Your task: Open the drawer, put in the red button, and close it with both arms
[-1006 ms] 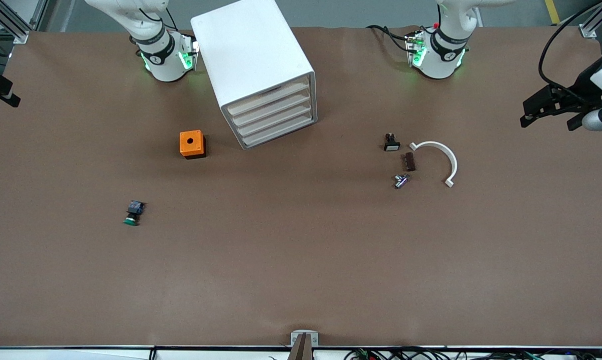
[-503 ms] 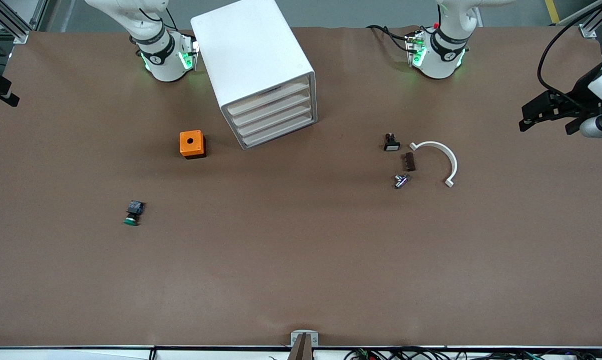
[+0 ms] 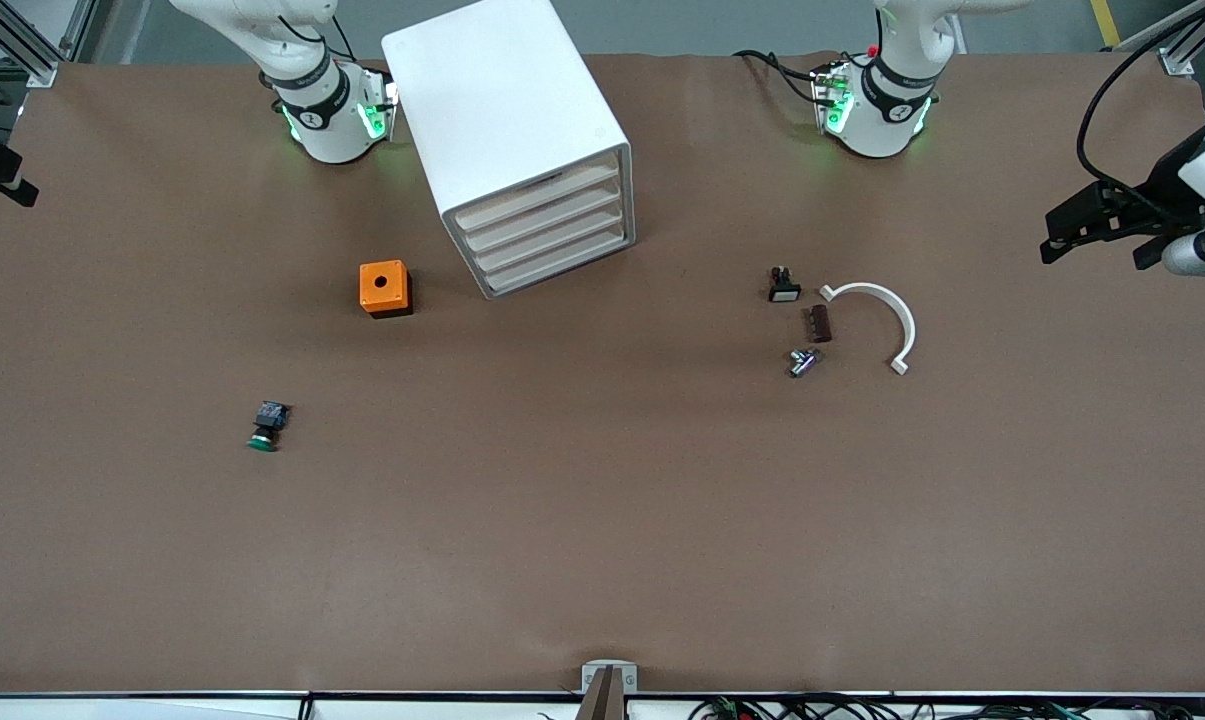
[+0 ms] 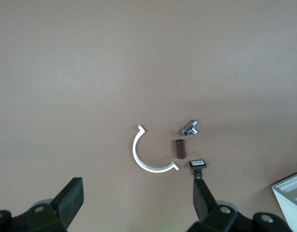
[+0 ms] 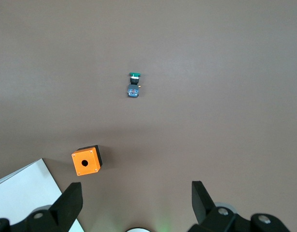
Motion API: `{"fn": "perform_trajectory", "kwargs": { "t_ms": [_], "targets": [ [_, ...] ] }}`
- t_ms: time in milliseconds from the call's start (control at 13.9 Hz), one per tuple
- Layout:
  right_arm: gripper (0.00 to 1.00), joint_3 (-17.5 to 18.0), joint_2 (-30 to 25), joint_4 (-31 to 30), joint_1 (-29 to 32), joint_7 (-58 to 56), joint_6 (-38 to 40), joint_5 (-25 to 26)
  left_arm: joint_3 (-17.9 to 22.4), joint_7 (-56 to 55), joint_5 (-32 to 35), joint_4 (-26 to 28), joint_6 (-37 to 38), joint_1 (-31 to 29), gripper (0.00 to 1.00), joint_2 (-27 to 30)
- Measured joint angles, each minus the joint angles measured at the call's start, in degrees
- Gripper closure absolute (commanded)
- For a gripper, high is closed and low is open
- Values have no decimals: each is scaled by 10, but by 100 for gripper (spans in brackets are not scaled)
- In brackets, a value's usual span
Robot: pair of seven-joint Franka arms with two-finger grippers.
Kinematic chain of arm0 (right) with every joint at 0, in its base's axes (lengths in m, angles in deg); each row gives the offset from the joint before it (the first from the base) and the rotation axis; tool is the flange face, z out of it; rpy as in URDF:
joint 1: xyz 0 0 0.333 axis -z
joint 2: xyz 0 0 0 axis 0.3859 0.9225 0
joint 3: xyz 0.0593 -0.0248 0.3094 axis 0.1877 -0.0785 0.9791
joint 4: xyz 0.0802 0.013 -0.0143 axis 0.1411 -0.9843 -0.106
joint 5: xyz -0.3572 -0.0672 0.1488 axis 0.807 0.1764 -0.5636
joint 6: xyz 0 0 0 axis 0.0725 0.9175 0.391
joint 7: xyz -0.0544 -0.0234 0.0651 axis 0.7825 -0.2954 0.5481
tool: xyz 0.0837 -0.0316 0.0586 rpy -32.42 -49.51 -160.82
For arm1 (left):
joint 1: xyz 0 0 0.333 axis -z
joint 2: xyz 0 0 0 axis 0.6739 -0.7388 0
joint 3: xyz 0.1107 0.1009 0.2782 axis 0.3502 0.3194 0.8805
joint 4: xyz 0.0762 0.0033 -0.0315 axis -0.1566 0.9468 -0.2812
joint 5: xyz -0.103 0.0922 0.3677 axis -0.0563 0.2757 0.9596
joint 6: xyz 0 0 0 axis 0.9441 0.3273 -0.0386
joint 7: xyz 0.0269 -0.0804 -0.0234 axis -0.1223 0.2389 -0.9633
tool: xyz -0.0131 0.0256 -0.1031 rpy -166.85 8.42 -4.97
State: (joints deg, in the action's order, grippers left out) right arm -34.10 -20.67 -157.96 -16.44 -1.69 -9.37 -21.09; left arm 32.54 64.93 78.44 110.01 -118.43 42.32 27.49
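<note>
Status: nil done: cabinet (image 3: 507, 120) on worktop (image 3: 602, 520), every drawer (image 3: 540, 205) shut; no red button seen, only green button (image 3: 263, 428) twd right arm's end; left hand (image 4: 137, 195) & right hand (image 5: 136, 198) spread open, empty, at own worktop ends.

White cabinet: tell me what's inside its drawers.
All four drawers of the cabinet are shut; only their beige fronts show. Contents are hidden. No red button is visible anywhere on the table.
</note>
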Motion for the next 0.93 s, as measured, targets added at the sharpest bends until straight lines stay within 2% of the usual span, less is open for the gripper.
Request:
{"fn": "perform_trajectory", "kwargs": {
  "t_ms": [934],
  "targets": [
    [0,2,-1,-1,0,0,1,-1,1,7,9,0,27,-8,0,0]
  ]
}}
